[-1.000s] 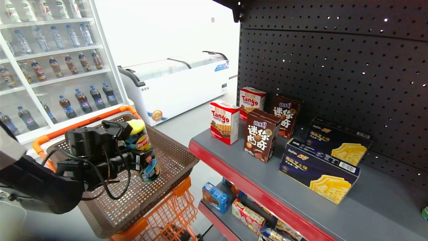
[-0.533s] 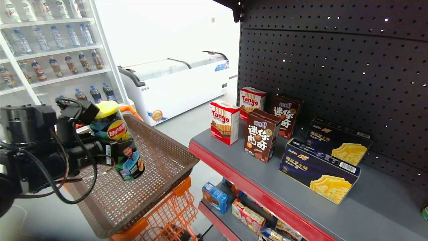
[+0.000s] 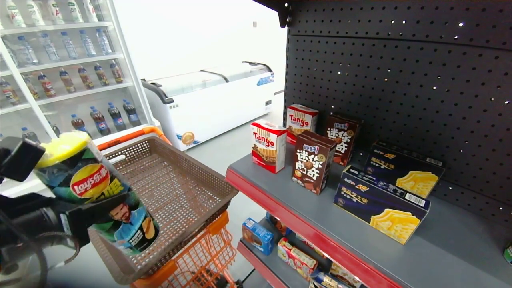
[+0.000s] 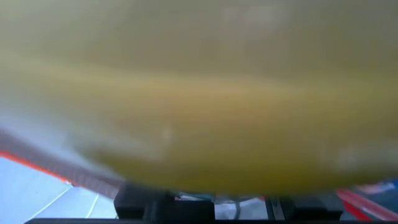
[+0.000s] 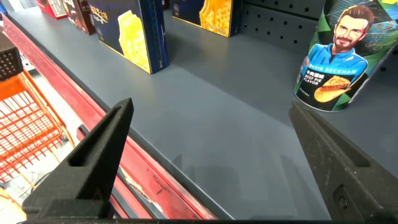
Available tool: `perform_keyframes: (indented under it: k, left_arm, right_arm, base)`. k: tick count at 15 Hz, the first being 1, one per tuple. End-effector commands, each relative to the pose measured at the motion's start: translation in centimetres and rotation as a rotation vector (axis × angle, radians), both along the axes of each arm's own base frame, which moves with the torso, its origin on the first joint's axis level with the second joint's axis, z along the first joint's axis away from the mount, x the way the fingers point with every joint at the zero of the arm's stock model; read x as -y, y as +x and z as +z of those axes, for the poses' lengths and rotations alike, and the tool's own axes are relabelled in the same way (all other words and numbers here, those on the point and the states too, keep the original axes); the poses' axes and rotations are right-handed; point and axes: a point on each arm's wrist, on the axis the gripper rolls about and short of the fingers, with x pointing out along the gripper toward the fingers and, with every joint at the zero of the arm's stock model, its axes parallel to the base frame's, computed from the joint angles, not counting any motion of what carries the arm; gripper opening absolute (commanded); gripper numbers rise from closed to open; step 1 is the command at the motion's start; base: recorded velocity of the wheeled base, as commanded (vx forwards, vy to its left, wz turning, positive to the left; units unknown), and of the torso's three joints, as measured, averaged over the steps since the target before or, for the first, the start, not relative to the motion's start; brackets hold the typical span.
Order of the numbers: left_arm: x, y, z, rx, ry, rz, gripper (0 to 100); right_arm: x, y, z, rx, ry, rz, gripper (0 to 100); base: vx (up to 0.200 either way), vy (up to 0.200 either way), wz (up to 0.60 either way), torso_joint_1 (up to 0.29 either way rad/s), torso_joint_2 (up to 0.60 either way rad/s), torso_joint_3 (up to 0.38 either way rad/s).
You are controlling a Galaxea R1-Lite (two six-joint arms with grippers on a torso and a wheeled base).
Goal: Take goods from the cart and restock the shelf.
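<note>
Yellow-lidded can (image 3: 104, 190), near upright, top leaning left

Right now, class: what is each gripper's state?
Left gripper: closed on the tall cylindrical chip can with yellow lid.
Right gripper: open, empty.

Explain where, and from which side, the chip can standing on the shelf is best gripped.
Likely best: grip the chip can around its round body's middle, from the open front of the shelf: it stands upright, pegboard behind, bare deck before it.

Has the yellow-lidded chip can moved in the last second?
Yes. The chip can went left, from the middle of the brown mesh basket to its left rim.
</note>
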Motion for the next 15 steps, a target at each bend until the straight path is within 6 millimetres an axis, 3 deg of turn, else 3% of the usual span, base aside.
perform_keyframes:
  k: [1,4,8,12,15]
  left_arm:
    - [-0.2,-3.2,-0.7,0.03,-0.009,-0.028,0]
    - [-0.2,-4.7,-1.9,0.018,-0.019,-0.067,0]
    - [-0.4,-4.8,-1.6,0.041,-0.022,-0.041,0]
    - [-0.6,-7.1,-3.7,0.049,0.053,-0.061,0]
    - [-0.5,-6.9,-2.9,0.078,0.053,-0.061,0]
  right_arm:
    - [0.0,0.0,0.0,-0.001,0.0,0.0,100]
    - [0.0,0.0,0.0,-0.001,0.0,0.0,100]
    - [0.0,0.0,0.0,-0.003,0.0,0.0,100]
    - [0.0,0.0,0.0,-0.001,0.0,0.004,100]
    - [0.0,0.0,0.0,-0.003,0.0,0.004,100]
  base:
    - [0.0,0.0,0.0,0.0,0.0,0.0]
    - [0.0,0.0,0.0,0.0,0.0,0.0]
    - [0.0,0.0,0.0,0.0,0.0,0.0]
    - [0.0,0.0,0.0,0.0,0.0,0.0]
    - [0.0,0.0,0.0,0.0,0.0,0.0]
